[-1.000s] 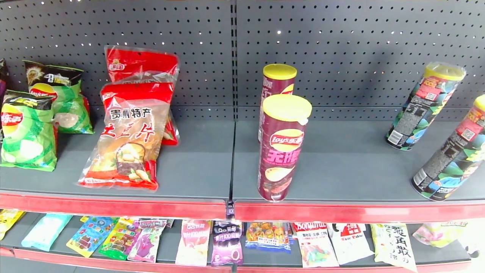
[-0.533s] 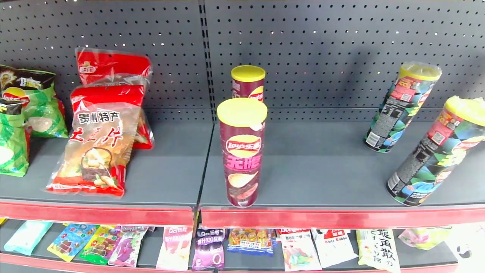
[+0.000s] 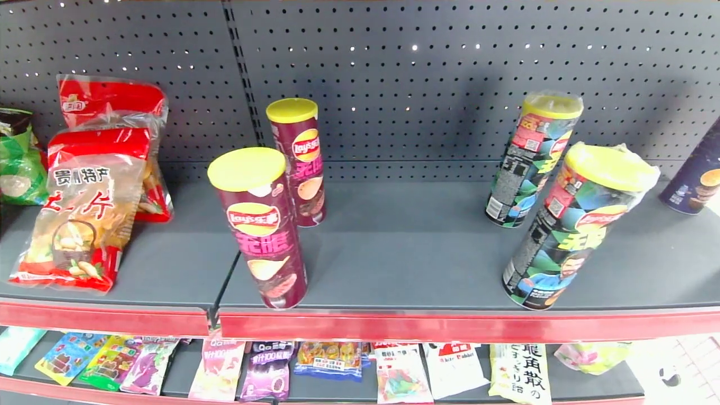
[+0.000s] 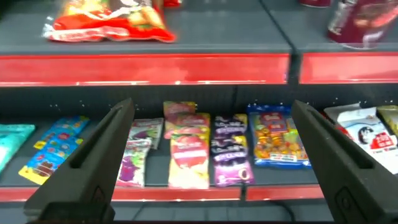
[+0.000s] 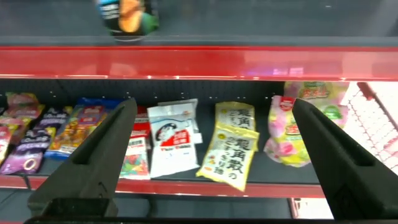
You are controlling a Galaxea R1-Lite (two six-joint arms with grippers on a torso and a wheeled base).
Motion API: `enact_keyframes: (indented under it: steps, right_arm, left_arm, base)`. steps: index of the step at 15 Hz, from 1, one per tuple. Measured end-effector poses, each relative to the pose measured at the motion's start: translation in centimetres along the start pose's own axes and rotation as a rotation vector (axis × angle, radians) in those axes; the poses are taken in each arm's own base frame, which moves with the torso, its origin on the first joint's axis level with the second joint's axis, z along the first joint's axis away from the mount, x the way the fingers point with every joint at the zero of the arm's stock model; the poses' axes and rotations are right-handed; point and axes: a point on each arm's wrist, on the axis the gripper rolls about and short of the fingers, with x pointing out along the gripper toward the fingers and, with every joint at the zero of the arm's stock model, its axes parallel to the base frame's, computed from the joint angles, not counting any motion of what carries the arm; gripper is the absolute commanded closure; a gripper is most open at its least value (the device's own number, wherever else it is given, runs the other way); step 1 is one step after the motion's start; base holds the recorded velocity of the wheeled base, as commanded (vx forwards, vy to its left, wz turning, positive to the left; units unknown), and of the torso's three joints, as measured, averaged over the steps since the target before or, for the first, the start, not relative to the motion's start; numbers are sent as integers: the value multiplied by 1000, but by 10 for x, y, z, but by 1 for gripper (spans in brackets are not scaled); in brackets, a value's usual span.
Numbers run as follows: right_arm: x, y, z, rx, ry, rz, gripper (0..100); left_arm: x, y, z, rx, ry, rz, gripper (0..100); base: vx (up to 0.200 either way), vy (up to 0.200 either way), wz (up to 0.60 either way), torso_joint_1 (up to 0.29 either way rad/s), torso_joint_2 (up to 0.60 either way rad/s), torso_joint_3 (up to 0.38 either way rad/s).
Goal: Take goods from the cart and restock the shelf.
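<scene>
A grey shelf board (image 3: 405,253) with a red front lip holds two maroon chip cans with yellow lids, one at the front (image 3: 259,230) and one behind (image 3: 298,163). To the right stand two green-and-black cans (image 3: 568,230) (image 3: 531,160). Red snack bags (image 3: 79,214) lean at the left. My left gripper (image 4: 211,104) is open and holds nothing, facing the lower shelf's sachets (image 4: 230,149) below the red lip (image 4: 143,67). My right gripper (image 5: 212,101) is open too, facing sachets (image 5: 233,143) under a green-and-black can's base (image 5: 127,15).
A dark blue can (image 3: 694,174) stands at the far right edge, and a green chip bag (image 3: 19,169) at the far left. A perforated back panel (image 3: 394,84) closes the shelf. Bare board lies between the maroon and green-and-black cans. A pink-green bag (image 5: 298,124) sits at the lower shelf's right end.
The head camera has panned right, so the whole shelf has slid left in the picture. The dark blue can has come into view. The goods themselves have not moved.
</scene>
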Motion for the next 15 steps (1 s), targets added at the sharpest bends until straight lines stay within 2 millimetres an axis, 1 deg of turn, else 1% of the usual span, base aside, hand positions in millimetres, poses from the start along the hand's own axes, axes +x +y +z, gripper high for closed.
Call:
enact_keyframes:
  steps: [13, 15]
  right_arm:
    - [0, 0, 0, 0, 0, -1, 0]
    - [0, 0, 0, 0, 0, 0, 0]
  left_arm:
    - [0, 0, 0, 0, 0, 0, 0]
    - [0, 0, 0, 0, 0, -1, 0]
  base:
    - [0, -200, 0, 4, 3, 3]
    - [0, 0, 0, 0, 0, 0]
